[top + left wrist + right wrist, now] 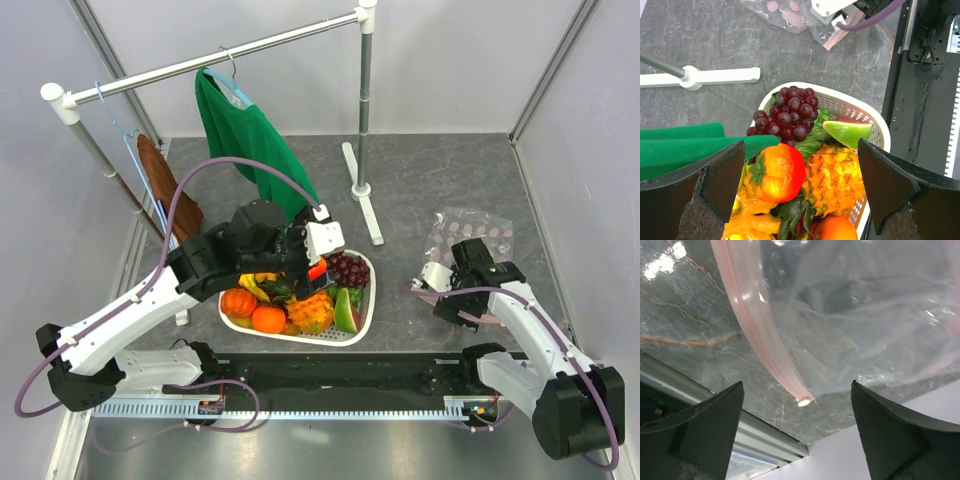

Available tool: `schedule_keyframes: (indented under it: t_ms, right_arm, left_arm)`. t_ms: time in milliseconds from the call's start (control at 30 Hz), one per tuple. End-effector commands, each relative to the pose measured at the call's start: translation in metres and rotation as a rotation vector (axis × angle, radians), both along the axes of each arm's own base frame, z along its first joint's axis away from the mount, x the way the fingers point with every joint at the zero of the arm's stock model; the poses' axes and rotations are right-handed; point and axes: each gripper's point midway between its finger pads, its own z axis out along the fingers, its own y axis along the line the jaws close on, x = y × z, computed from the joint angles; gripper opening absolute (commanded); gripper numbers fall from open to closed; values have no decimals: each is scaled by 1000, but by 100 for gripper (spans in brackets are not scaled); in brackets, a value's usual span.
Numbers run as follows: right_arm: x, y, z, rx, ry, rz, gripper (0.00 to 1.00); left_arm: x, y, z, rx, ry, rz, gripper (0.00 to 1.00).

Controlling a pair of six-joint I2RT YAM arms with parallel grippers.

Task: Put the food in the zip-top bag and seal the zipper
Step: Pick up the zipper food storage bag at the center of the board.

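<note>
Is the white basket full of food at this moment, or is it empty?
Full. Grapes, a pineapple, a green wedge and an orange-red fruit lie piled inside the basket.

Food: you'll find it heaped in the white basket (pixel 855 107), left of the scene's middle
Grapes (pixel 790 117): dark purple bunch at the heap's far right, resting on a green lettuce leaf (pixel 812 142)
Pineapple (pixel 835 175): yellow-orange, on the near side, just beside a green wedge (pixel 847 132)
Pumpkin (pixel 238 302): orange, at the near left
Zip-top bag (pixel 470 235): clear, crinkled, pink-dotted, lying well right of your food
Zipper (pixel 757 320): pale pink strip curving along the bag's mouth; you can't tell whether it's pressed shut
</note>
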Motion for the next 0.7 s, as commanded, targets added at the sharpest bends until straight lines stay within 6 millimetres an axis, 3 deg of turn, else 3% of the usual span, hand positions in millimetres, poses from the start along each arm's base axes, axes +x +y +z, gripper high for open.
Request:
schedule_keyframes:
  t_ms: [0, 167, 367, 500, 667]
  right_arm:
    - [18, -1, -13, -22, -36, 39, 91]
    - [55, 10, -14, 42, -148, -62, 70]
    - [103, 41, 2, 213, -203, -228, 54]
    - [130, 49, 14, 257, -243, -305, 53]
    - [130, 50, 23, 274, -261, -324, 58]
  left_arm:
    - [-1, -9, 5, -38, -22, -32, 100]
    - [0, -10, -1, -41, -6, -15, 100]
    - [2, -11, -7, -40, 5, 0, 100]
    - [5, -12, -12, -40, 22, 25, 100]
    - [5, -13, -20, -47, 76, 70, 100]
